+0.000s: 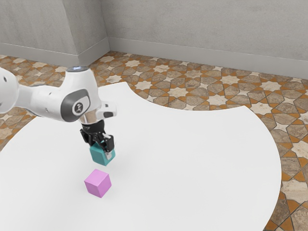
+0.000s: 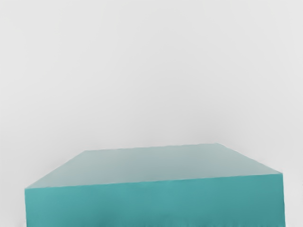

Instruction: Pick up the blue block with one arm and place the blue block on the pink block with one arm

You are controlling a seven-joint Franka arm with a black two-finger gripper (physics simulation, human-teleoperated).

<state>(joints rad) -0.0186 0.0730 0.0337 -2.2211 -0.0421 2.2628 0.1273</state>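
Note:
A teal-blue block (image 1: 100, 155) hangs just above the white table (image 1: 192, 159), with my black gripper (image 1: 102, 145) shut on its upper part. In the wrist view the same blue block (image 2: 156, 189) looms large right under my hand, with bare white table (image 2: 151, 71) behind it. A pink block (image 1: 98, 183) rests on the table a short way in front of and below the held block, apart from it. The white arm reaches in from the exterior view's left.
The round white table's curved edge (image 1: 269, 144) runs along the exterior view's right, with patterned tile floor (image 1: 216, 82) beyond it and grey walls at the back.

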